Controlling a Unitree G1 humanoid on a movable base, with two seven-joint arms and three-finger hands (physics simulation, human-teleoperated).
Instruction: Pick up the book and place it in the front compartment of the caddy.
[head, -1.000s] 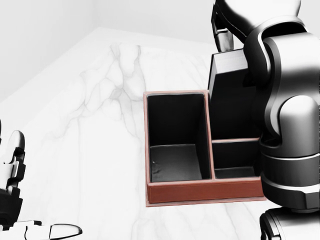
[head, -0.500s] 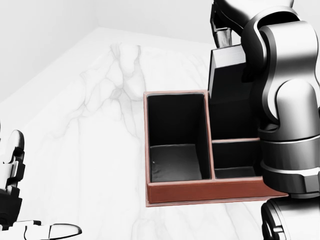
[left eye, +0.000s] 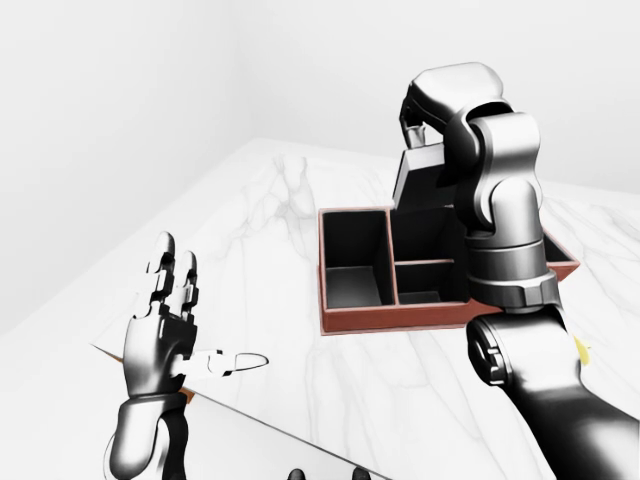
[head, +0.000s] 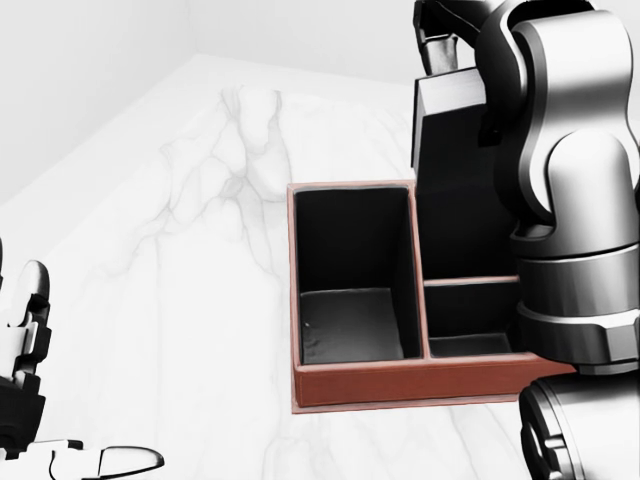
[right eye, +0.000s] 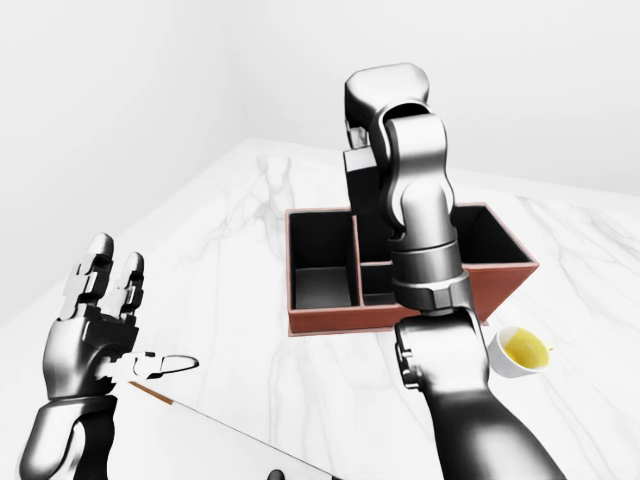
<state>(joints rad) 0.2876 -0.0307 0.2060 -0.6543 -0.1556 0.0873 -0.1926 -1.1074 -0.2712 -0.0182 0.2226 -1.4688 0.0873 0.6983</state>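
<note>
A: Book (head: 450, 180) status?

B: Dark book is hanging upright over the caddy (left eye: 400, 318), its lower end still above the walls at the upper right of the head view. Right hand (left eye: 425, 120) is sitting on its top edge. Forearm is blocking most of the hand, so I cannot tell how the fingers are closing on it.

A: Which compartment?

B: Caddy is a reddish-brown box with black pockets. In the head view a tall pocket is running down its left side; a divider is splitting the remaining part into an upper and a lower pocket. Book is standing in line with the upper one. Lower pocket, nearest the bottom of the view, is showing bare floor. Right arm is covering the caddy's right end there; the right-eye view is showing one more pocket beyond the arm.

A: Left hand?

B: Left hand (left eye: 165, 330) is idling at lower left in the eye views, fingers spread upward, thumb pointing sideways, holding nothing. Well apart from the caddy.

A: Anything else on the table?

B: White marble table (left eye: 270, 250) is carrying a white cup (right eye: 520, 352) with yellow liquid, sitting just beside the caddy's lower right corner in the right-eye view, partly behind the right arm.
</note>
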